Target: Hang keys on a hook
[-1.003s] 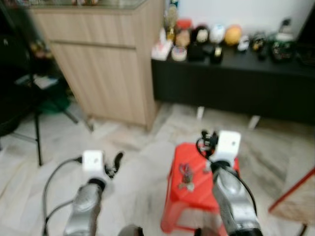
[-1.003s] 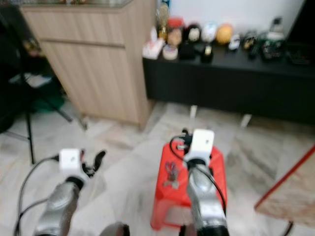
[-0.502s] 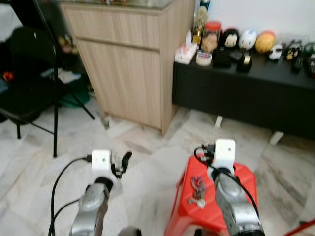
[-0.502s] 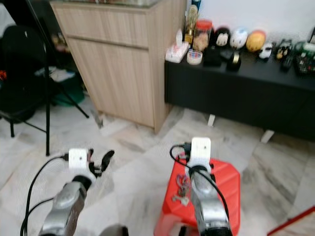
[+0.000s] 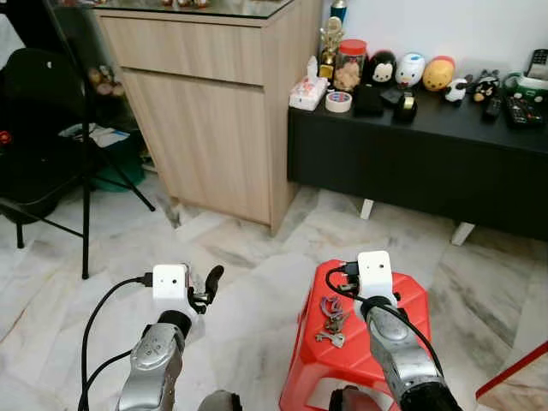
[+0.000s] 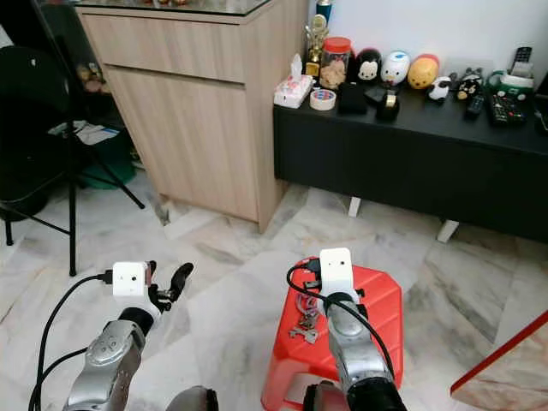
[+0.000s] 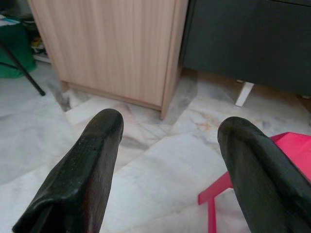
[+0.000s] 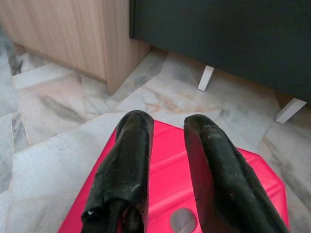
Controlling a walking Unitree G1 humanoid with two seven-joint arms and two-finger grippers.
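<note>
Where keys (image 5: 330, 318) lie: red stool (image 5: 411, 295), cabinet (image 5: 214, 120) beyond

A pale wood cabinet (image 5: 210, 103) stands beside a low black console (image 5: 428, 158) on a marble floor (image 5: 248, 257).

Two silver arms, each topped by a white camera box with black cables and matte black jaws.
</note>
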